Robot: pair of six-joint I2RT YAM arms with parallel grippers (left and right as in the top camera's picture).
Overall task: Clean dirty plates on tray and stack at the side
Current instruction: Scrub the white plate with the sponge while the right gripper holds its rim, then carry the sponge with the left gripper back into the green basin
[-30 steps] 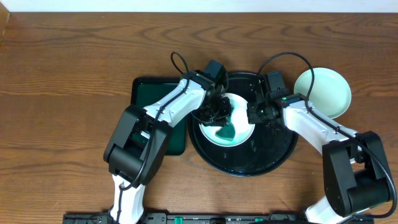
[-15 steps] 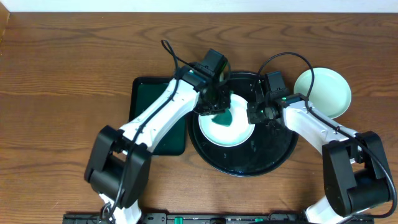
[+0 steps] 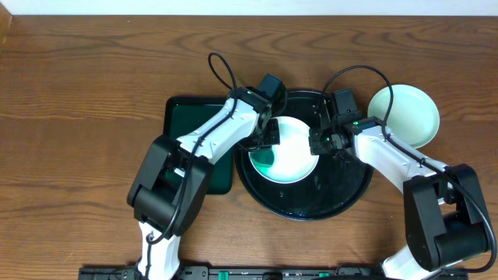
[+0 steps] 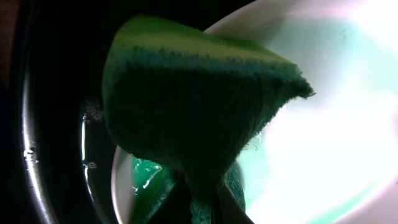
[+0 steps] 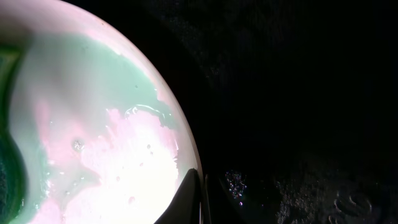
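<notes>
So the white plate (image 3: 294, 155) sits inside the big round black tray (image 3: 342, 187), a bit left of the tray's middle. The left gripper (image 3: 267, 138) is over the plate's left edge, pinching a green sponge (image 4: 186, 106). In the left wrist view the sponge hangs as a folded wedge between the fingers, covering the plate's left rim. There's a darker green puddle on the plate right under it, and the rest of the plate looks mostly white with a pale green film. The tray around the plate looks wet, with little droplets.

The right gripper (image 3: 315, 144) is at the plate's right edge. In the right wrist view its two fingers are pressed close together right where the rim runs in, so it looks clamped on the rim.

A mint plate (image 3: 405, 117) sits on the bench (image 3: 78, 93) just off the tray's upper right. A dark green rectangular tray (image 3: 183, 124) lies on the black tray's left side, partly under the left arm.
</notes>
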